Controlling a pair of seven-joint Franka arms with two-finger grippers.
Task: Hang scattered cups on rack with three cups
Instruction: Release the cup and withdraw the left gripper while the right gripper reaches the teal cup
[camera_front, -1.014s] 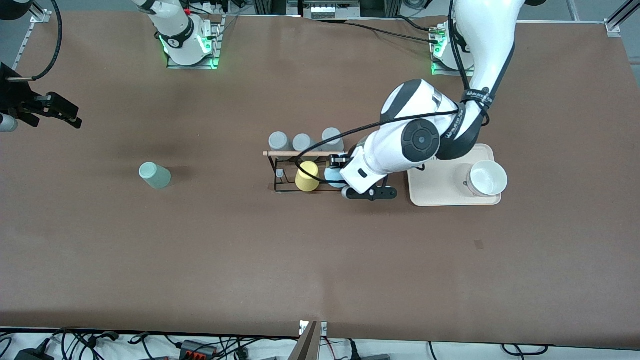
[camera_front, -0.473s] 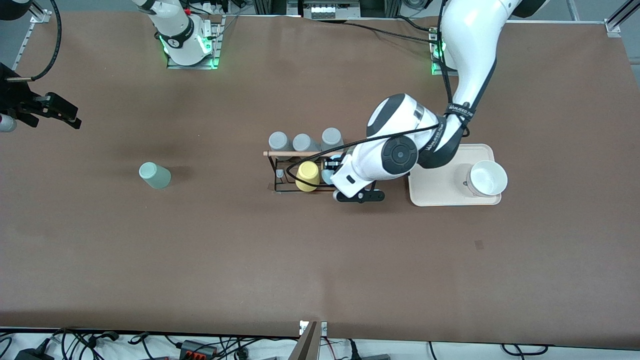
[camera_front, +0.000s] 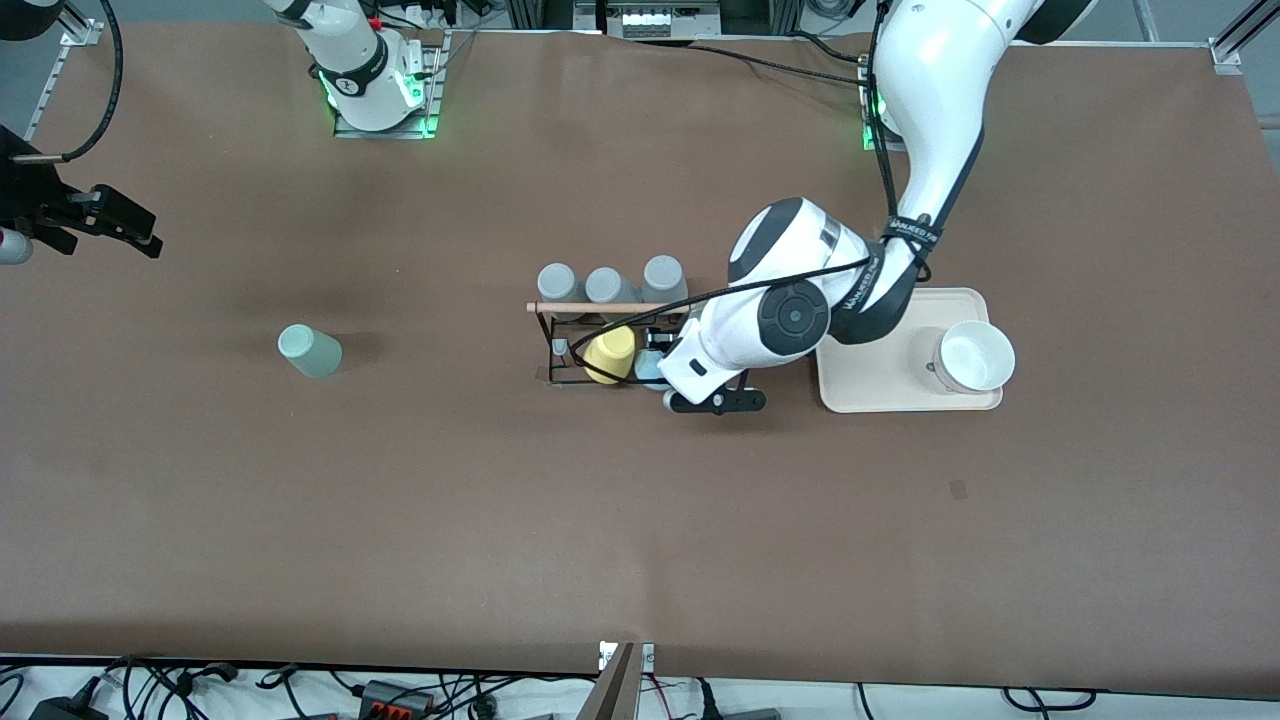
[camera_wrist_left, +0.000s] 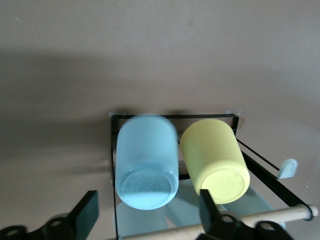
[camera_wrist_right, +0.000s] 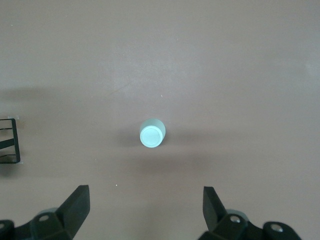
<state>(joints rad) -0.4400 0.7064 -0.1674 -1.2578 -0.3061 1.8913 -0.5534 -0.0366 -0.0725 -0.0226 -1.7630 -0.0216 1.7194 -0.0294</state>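
Observation:
The black wire rack (camera_front: 548, 350) with its wooden rod (camera_front: 585, 307) stands mid-table. The light blue cup (camera_front: 648, 371) lies tilted on a rack peg beside a yellow cup (camera_front: 611, 353); both show in the left wrist view, the blue cup (camera_wrist_left: 147, 160) and the yellow cup (camera_wrist_left: 214, 160). My left gripper (camera_front: 657, 350) is over the rack, open; its fingertips (camera_wrist_left: 86, 207) stand apart from the blue cup's base on either side. The mint green cup (camera_front: 309, 351) stands upside down toward the right arm's end. My right gripper (camera_front: 125, 222) waits open high above the mint cup (camera_wrist_right: 152, 134).
Three grey tumblers (camera_front: 604, 284) hang on the side of the rack farther from the front camera. A beige tray (camera_front: 870, 385) with a white bowl (camera_front: 973, 356) lies toward the left arm's end. The rack's edge (camera_wrist_right: 11, 141) shows in the right wrist view.
My left arm has moved down and brought the blue cup in beside the yellow cup, which has tilted. The right arm has not moved.

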